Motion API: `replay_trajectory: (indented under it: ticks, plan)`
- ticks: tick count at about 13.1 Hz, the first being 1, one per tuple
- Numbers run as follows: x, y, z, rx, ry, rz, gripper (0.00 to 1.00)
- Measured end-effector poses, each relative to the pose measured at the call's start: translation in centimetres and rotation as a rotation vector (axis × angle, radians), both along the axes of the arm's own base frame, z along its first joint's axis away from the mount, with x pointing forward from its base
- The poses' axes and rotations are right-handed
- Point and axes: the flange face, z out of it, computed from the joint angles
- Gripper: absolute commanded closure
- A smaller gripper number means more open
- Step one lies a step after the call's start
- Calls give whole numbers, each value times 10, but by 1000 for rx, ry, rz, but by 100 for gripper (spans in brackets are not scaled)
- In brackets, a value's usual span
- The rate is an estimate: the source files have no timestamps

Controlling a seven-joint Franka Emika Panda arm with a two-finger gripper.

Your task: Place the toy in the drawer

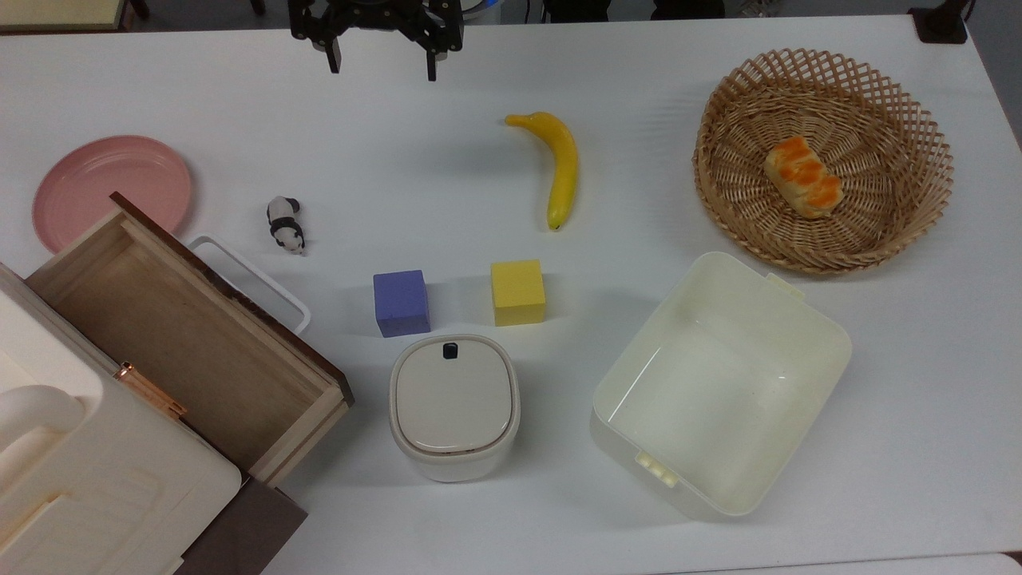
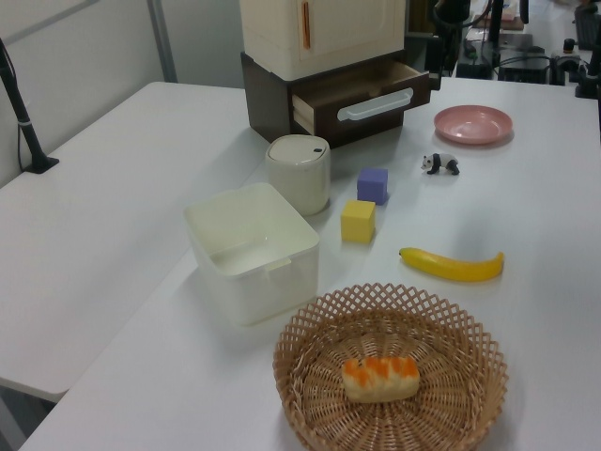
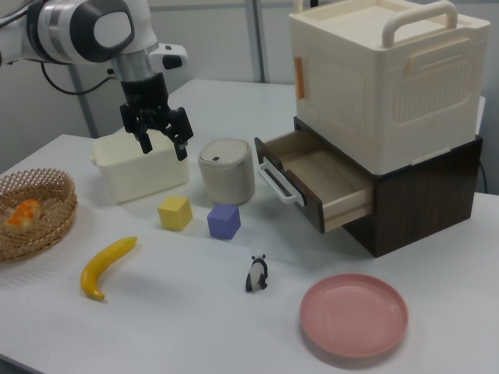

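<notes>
i have the gripper [image 3: 163, 145] hanging in the air with its jaws spread wide and nothing between them, well apart from the panda toy [image 1: 285, 224]. the toy sits on the white table [image 1: 639, 88] near the pink plate [image 1: 112, 190], just beside the white loop handle [image 1: 254, 281] of the drawer [image 1: 188, 335], which is pulled open and looks bare inside. in the top view, a purple cube [image 1: 401, 303] and a yellow cube [image 1: 517, 292] lie to the toy's right, with a banana [image 1: 557, 165] beyond.
</notes>
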Motion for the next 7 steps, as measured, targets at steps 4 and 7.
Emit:
replay_trajectory:
  ticks: [4,7]
  plan:
    - [0,-3,0,0,-1,-5,0]
    - [0,-5,0,0,-1,-8,0]
